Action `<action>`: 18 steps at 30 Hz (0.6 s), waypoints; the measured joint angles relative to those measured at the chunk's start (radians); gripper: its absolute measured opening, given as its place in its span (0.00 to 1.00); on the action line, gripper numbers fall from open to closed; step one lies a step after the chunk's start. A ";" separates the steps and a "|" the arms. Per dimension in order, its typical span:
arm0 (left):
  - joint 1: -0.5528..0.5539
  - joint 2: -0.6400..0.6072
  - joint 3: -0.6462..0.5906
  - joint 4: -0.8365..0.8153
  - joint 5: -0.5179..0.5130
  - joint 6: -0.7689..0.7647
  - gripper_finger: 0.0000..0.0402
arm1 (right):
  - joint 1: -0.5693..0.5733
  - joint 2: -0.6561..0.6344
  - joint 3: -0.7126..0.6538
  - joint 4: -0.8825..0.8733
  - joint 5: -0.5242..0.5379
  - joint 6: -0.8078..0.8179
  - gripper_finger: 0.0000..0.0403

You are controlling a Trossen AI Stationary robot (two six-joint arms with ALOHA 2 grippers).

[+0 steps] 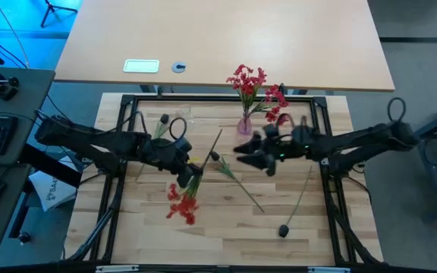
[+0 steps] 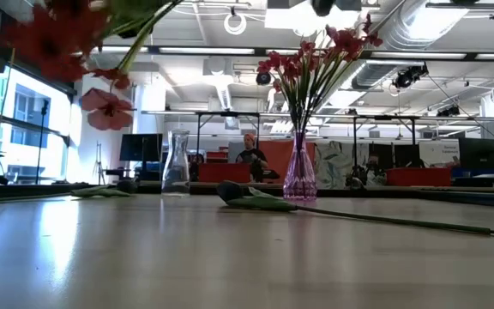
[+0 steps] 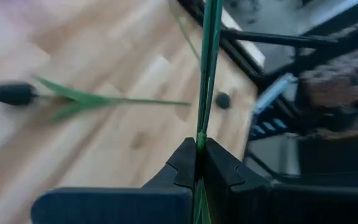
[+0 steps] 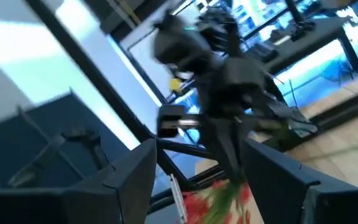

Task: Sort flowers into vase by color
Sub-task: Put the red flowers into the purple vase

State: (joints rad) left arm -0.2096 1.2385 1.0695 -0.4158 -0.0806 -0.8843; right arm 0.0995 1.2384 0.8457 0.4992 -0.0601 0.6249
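While both arms reach inward over the wooden table (image 1: 226, 220), no legible brand or label shows on the work surface; a white placard (image 1: 141, 66) on the desk beyond is too small to read. The left arm extends from the left edge toward table centre. The left gripper (image 3: 199, 155) is clamped on the green stems of a red spray (image 1: 182, 203), whose blossoms hang toward the table's near edge. The right arm extends from the right edge; the right gripper (image 1: 250, 155) hovers near centre with fingers spread and nothing between them. A purple vase (image 2: 299, 174) holds further red flowers (image 1: 247, 82). A clear vase (image 2: 175, 163) stands to its left. Three dark buds (image 1: 284, 230) lie on the table, well apart.
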 joint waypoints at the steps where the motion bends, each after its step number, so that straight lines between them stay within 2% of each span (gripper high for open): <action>1: 0.000 -0.017 -0.044 0.064 0.026 -0.018 0.00 | 0.009 0.031 0.045 -0.023 0.000 -0.032 0.56; 4: 0.000 -0.083 -0.177 0.273 0.090 -0.095 0.00 | 0.025 0.101 0.195 -0.149 0.000 -0.111 0.55; 8: 0.001 -0.170 -0.339 0.569 0.125 -0.267 0.00 | 0.039 0.156 0.409 -0.456 0.030 -0.258 0.52; 13: 0.007 -0.222 -0.433 0.891 0.195 -0.539 0.00 | 0.078 0.243 0.713 -0.891 0.231 -0.588 0.50; 18: 0.032 -0.223 -0.433 0.926 0.215 -0.714 0.00 | 0.133 0.381 0.968 -1.160 0.489 -1.085 0.50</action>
State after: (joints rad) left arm -0.1777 1.0155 0.6361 0.5102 0.1343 -1.5984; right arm 0.2330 1.6192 1.8139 -0.6606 0.4286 -0.4604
